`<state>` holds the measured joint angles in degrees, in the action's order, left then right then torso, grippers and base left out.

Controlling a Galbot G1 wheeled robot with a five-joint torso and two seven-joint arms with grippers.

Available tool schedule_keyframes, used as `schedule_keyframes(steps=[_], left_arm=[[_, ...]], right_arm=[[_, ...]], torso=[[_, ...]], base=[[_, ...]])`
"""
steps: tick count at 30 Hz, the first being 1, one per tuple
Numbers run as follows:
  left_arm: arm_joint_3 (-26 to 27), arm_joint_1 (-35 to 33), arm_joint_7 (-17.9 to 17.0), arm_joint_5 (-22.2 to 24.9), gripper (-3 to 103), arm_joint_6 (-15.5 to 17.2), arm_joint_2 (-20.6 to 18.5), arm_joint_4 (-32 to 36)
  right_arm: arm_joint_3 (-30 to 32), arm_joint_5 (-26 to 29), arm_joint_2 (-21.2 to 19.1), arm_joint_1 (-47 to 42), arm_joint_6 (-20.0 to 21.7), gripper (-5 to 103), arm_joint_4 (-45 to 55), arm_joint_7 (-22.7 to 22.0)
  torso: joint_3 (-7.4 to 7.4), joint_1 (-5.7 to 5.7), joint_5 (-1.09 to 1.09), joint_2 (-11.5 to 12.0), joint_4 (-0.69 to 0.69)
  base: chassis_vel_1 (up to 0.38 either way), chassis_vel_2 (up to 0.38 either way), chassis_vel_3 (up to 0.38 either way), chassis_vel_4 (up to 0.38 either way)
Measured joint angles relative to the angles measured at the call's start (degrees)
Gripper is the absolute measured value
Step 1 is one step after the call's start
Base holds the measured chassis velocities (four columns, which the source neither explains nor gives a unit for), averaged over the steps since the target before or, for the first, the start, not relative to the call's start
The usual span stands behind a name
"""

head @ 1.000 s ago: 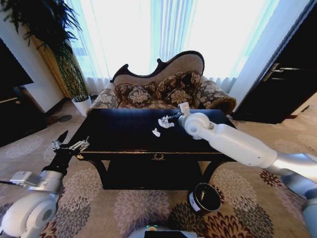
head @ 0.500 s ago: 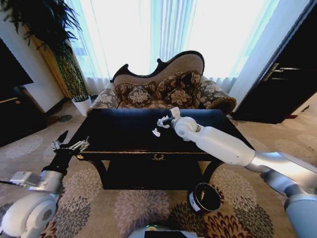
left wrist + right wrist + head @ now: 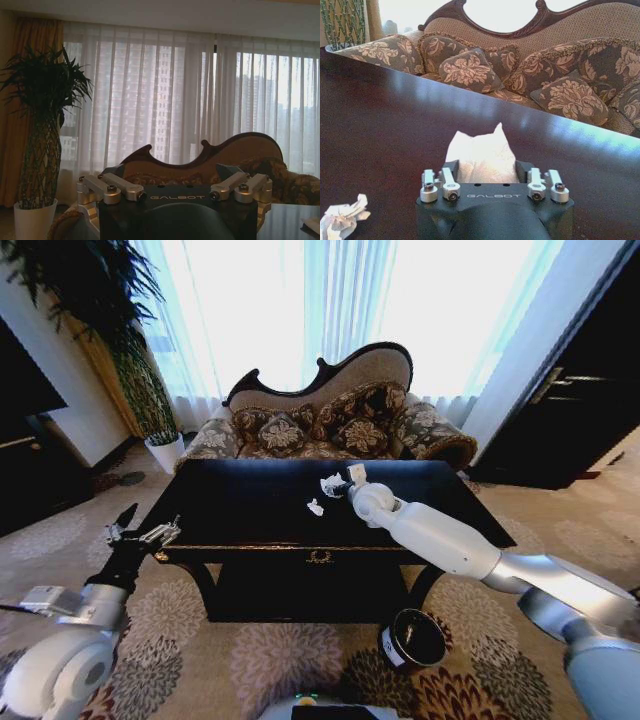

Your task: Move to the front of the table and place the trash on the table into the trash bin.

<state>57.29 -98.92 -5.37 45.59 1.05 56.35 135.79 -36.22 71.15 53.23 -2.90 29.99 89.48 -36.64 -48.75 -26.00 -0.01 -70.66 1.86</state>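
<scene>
Head view shows you parked before the counter (image 3: 250, 510), the right gripper (image 3: 340, 483) reaching the far tissue wad (image 3: 331, 485), fingers around it though I cannot tell whether pinched, the near wad (image 3: 315, 507) untouched, the trash bin (image 3: 412, 640) still to receive both.

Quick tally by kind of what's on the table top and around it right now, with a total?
White tissue wads: 2, larger wad at the right gripper, smaller wad nearer the front edge of the table
Trash bins: 1, black trash bin on the carpet
Grippers: 2, counting the left gripper off the table's left corner
Total: 5
</scene>
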Motion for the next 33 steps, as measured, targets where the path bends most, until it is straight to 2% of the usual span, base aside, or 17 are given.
schedule_keyframes(steps=[2, 3, 6, 8, 11, 14, 16, 18, 23, 27, 29, 31, 33], left_arm=[[0.0, 0.0, 0.0, 0.0, 100, 0.0, 0.0, 0.0], [0.0, 0.0, 0.0, 0.0, 100, 0.0, 0.0, 0.0], [0.0, 0.0, 0.0, 0.0, 100, 0.0, 0.0, 0.0], [0.0, 0.0, 0.0, 0.0, 100, 0.0, 0.0, 0.0], [0.0, 0.0, 0.0, 0.0, 100, 0.0, 0.0, 0.0], [0.0, 0.0, 0.0, 0.0, 100, 0.0, 0.0, 0.0], [0.0, 0.0, 0.0, 0.0, 100, 0.0, 0.0, 0.0], [0.0, 0.0, 0.0, 0.0, 100, 0.0, 0.0, 0.0], [0.0, 0.0, 0.0, 0.0, 100, 0.0, 0.0, 0.0], [0.0, 0.0, 0.0, 0.0, 100, 0.0, 0.0, 0.0], [0.0, 0.0, 0.0, 0.0, 100, 0.0, 0.0, 0.0], [0.0, 0.0, 0.0, 0.0, 100, 0.0, 0.0, 0.0], [0.0, 0.0, 0.0, 0.0, 100, 0.0, 0.0, 0.0]], right_arm=[[0.12, -0.26, -0.02, -0.35, -0.05, 56, 0.1, 0.06], [0.12, -0.26, -0.02, -0.35, -0.05, 56, 0.1, 0.06], [0.22, -0.21, -0.17, -0.42, -0.09, 39, 0.45, 0.02], [0.22, -0.14, -0.19, -0.33, -0.09, 39, 0.49, 0.01], [0.24, 0.16, -0.51, 0.23, -0.33, 23, 0.71, 0.01], [0.26, 0.26, -0.78, 0.26, -0.49, 17, 0.94, 0.07], [0.54, 0.76, -1.21, 0.03, -0.55, 7, 1.79, 0.08], [0.8, 0.86, -1.43, -0.23, -0.59, 3, 2.36, 0.07], [1.65, 0.48, -2.35, -0.82, -1.07, 1, 3.88, 0.32], [2.74, -3.62, -3.8, -1.72, -2.22, 1, 5.68, 2.54], [5.0, -8.08, -6.45, -3.38, -3.23, 1, 9.03, 4.99], [5.93, -8.98, -7.24, -3.92, -3.53, 1, 9.99, 5.44], [9.57, -11.61, -10.24, -5.94, -4.11, 1, 12.86, 6.53]], torso=[[0.0, 0.0, 0.0, 0.0, 0.0], [0.0, 0.0, 0.0, 0.0, 0.0], [0.0, 0.0, 0.0, 0.0, 0.0], [0.0, 0.0, 0.0, 0.0, 0.0], [0.0, 0.0, 0.0, 0.0, -0.01], [0.0, 0.0, 0.0, 0.0, -0.01], [0.0, 0.0, 0.0, 0.0, 0.0], [0.0, 0.0, 0.0, 0.0, 0.0], [0.0, 0.0, 0.0, 0.0, -0.01], [0.0, -0.01, 0.01, 0.0, -0.01], [0.0, -0.01, 0.01, 0.0, 0.0], [0.0, 0.0, 0.01, 0.0, 0.0], [0.0, 0.0, 0.01, 0.0, -0.02]], base=[[0.0, 0.0, 0.0, 0.0], [0.0, 0.0, 0.0, 0.0], [0.0, 0.0, 0.0, 0.0], [0.0, 0.0, 0.0, 0.0], [0.0, 0.0, 0.0, 0.0], [0.0, 0.0, 0.0, 0.0], [0.0, 0.0, 0.0, 0.0], [0.0, 0.0, 0.0, 0.0], [0.0, 0.0, 0.0, 0.0], [0.0, 0.0, 0.0, 0.0], [0.0, 0.0, 0.0, 0.0], [0.0, 0.0, 0.0, 0.0], [0.0, 0.0, 0.0, 0.0]])
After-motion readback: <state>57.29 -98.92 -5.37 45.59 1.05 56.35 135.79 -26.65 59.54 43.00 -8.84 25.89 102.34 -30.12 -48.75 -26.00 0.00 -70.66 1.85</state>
